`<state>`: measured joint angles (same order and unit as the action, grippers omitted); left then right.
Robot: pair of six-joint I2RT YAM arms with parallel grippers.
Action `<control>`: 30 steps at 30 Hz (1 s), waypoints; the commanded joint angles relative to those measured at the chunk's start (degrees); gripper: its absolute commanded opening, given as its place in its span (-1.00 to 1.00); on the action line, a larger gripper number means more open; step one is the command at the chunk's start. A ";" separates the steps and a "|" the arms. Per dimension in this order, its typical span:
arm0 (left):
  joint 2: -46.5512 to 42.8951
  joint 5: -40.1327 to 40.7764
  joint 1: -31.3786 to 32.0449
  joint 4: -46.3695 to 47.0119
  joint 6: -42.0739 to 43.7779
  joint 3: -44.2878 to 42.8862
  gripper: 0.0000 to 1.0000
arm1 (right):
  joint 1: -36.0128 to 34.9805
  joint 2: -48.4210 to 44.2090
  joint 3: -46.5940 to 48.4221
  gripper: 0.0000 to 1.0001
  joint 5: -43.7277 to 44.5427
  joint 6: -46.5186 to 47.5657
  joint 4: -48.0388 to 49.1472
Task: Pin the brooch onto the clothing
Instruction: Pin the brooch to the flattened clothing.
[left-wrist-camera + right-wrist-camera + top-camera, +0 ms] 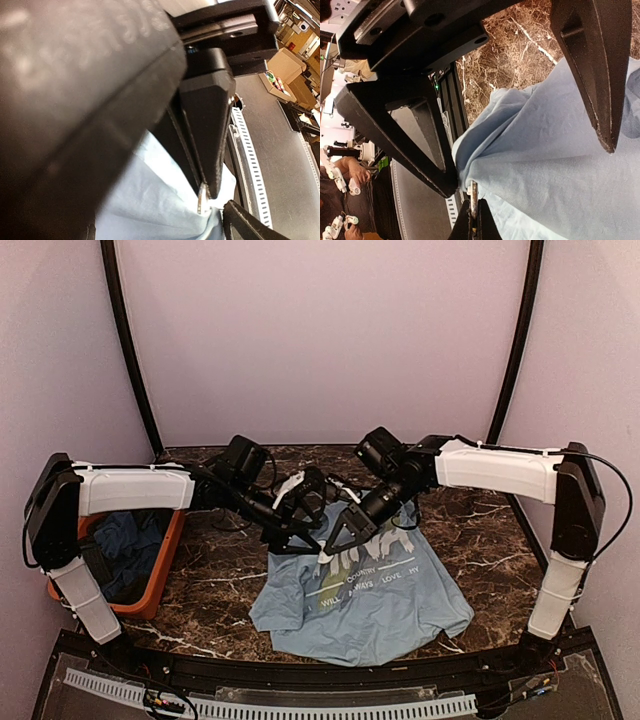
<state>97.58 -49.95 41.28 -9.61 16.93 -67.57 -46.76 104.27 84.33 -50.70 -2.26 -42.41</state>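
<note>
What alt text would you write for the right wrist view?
The open left gripper straddles a raised fold of the light blue T-shirt above the marble table. Below, the shut right gripper pinches a metal piece, probably the brooch.

This looks like a robotics lab, a test cell where plain lilac walls (320, 340) and curved black poles (125, 340) enclose a marble-patterned worktop (220, 585) with two robot arms (130, 488), and the wrist views show cardboard boxes (287, 70) at upper right and a person (350, 172) at lower left.

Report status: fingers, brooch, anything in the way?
Right fingers shut on brooch, at a raised fold of the shirt. Left fingers open, straddling that fold. Nothing blocking.
</note>
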 commanded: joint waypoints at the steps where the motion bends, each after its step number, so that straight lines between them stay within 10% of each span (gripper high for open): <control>1: 0.09 0.35 0.39 -3.38 -0.31 0.38 0.73 | -0.08 -4.19 0.74 -1.00 -5.55 2.26 7.51; 30: 1.09 1.14 0.34 -3.52 -0.72 -0.33 0.59 | -0.08 -2.88 2.04 -1.00 -4.45 -0.18 7.56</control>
<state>97.51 -51.13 41.23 -9.08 16.73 -67.57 -46.39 103.57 84.09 -51.42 -3.33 -41.58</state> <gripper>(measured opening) 0.798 0.009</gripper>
